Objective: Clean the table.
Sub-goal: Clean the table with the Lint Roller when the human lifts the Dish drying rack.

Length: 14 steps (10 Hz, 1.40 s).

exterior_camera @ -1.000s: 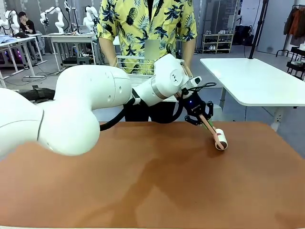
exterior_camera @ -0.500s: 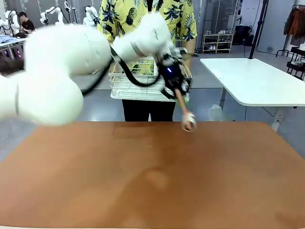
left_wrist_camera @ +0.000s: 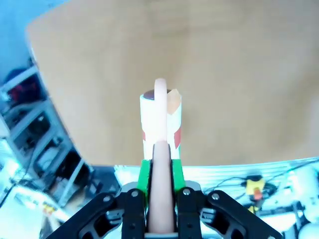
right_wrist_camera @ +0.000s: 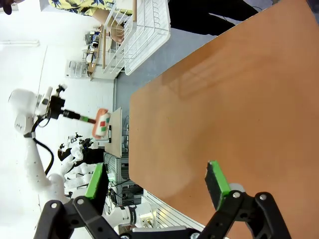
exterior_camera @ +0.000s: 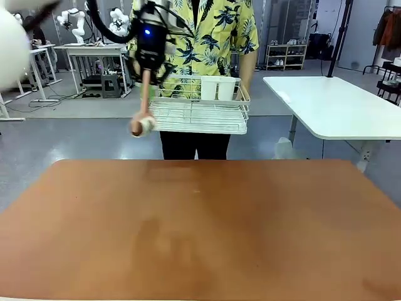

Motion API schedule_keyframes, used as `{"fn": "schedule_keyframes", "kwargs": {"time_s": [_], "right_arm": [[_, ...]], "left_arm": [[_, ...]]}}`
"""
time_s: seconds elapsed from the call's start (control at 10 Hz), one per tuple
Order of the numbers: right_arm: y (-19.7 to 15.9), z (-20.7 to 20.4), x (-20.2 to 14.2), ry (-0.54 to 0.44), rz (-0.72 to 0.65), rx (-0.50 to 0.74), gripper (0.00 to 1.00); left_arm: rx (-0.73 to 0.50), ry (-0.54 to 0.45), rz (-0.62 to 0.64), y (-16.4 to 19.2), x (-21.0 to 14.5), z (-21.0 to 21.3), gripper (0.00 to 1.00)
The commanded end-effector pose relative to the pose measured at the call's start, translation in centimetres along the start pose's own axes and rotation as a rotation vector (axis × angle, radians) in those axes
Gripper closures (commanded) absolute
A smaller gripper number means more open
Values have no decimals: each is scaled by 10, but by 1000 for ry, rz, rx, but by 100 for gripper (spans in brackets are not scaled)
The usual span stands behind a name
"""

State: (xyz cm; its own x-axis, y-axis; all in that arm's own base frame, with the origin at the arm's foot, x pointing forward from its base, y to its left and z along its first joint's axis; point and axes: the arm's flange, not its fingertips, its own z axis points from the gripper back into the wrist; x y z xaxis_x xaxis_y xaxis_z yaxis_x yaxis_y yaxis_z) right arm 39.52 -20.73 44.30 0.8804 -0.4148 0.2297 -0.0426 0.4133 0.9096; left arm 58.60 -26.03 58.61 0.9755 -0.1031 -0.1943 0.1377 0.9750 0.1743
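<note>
Left hand (exterior_camera: 150, 63) clamps the lint roller (exterior_camera: 143, 125), hanging vertical; the counter (exterior_camera: 250, 219) lies at 5 o'clock. Right hand (right_wrist_camera: 157, 181) spread, empty.

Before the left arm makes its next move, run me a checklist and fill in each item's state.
1. Grip: left fingers shut on the handle of the lint roller: ok.
2. Height: lint roller lifted off the table: ok.
3. Clearance: lint roller apart from the dish rack that the person holds; the right wrist view shows a gap: ok.
4. Other arm: right fingers open, holding nothing: ok.
5. Roller sheet clean enough to reuse: cannot tell.
</note>
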Motion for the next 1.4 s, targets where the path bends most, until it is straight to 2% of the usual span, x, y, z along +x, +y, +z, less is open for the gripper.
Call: {"fn": "schedule_keyframes", "kwargs": {"time_s": [0.0,0.1,0.4,0.5,0.7,1.0,1.1,1.3], "right_arm": [[2,0,0,-4,12,18,0],[2,0,0,-4,12,18,0],[2,0,0,-4,12,18,0],[2,0,0,-4,12,18,0],[2,0,0,-4,12,18,0],[2,0,0,-4,12,18,0],[2,0,0,-4,12,18,0],[2,0,0,-4,12,18,0]], "left_arm": [[7,31,146,34,-151,-104,79],[12,94,217,45,-172,-114,79],[-7,-61,317,73,-214,-124,79],[-21,-121,297,90,-216,-134,79],[-57,-257,341,118,-199,-154,79],[-85,-250,321,140,-173,-170,79],[-58,-237,360,132,-194,-167,79],[-58,-237,360,132,-194,-167,79]]}}
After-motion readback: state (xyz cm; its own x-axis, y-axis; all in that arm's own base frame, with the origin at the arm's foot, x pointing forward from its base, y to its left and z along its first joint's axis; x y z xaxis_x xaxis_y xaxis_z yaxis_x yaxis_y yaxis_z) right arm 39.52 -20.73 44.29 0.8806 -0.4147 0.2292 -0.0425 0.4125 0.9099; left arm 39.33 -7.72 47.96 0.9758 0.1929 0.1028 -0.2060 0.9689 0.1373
